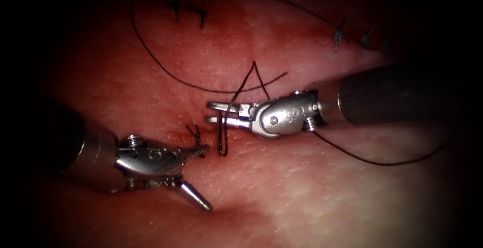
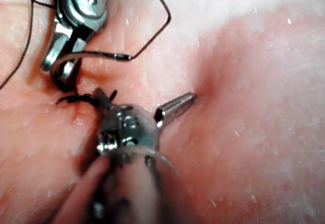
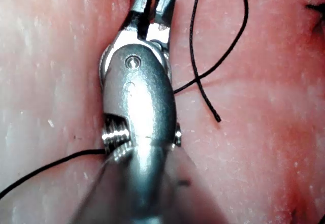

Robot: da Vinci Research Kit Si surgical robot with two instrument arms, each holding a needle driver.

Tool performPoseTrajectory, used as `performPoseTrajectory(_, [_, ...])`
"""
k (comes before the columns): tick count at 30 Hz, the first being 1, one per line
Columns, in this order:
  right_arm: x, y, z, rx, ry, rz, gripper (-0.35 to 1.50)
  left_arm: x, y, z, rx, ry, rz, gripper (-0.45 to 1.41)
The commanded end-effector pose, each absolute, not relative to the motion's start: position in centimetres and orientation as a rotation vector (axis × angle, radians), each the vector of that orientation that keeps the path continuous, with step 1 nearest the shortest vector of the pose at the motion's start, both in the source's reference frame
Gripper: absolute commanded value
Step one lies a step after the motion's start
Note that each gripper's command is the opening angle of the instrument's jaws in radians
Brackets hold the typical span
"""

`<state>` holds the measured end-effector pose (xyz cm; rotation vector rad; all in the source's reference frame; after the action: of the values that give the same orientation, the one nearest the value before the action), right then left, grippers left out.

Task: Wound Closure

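My right tool (image 1: 209, 113) comes in from the right and is shut on the curved needle (image 1: 224, 132) near the middle of its curve. The needle's blunt end hangs just right of a dark knotted stitch (image 1: 193, 133). In the left wrist view the needle (image 2: 96, 55) arcs out from the right tool (image 2: 56, 66), and black thread (image 2: 162, 26) runs off its blunt end. My left tool (image 1: 207, 178) sits low on the left with its jaws spread wide, holding nothing, its upper jaw beside the knot (image 2: 76, 98).
A long loop of thread (image 1: 166, 67) lies across the tissue above the tools, and another strand (image 1: 372, 162) trails under the right shaft. Earlier dark stitches (image 1: 188, 12) sit at the upper left, with others (image 1: 352, 36) at the upper right. Red fluid stains the tissue around the knot.
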<state>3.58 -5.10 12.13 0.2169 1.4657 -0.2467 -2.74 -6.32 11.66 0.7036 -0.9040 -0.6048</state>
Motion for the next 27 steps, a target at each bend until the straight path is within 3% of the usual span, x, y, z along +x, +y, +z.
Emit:
performPoseTrajectory(1, [3.63, -5.18, 12.2, 0.223, 1.462, -0.249, -0.35, -2.78, -6.43, 11.7, 0.708, -0.904, -0.604, 1.01])
performPoseTrajectory(15, [3.33, -5.47, 12.21, 0.338, 1.389, -0.242, -0.35, -2.79, -6.42, 11.7, 0.708, -0.904, -0.605, 1.01])
performPoseTrajectory(27, [3.25, -5.84, 12.53, 0.499, 1.203, -0.173, -0.35, -2.78, -6.42, 11.7, 0.708, -0.904, -0.605, 1.01])
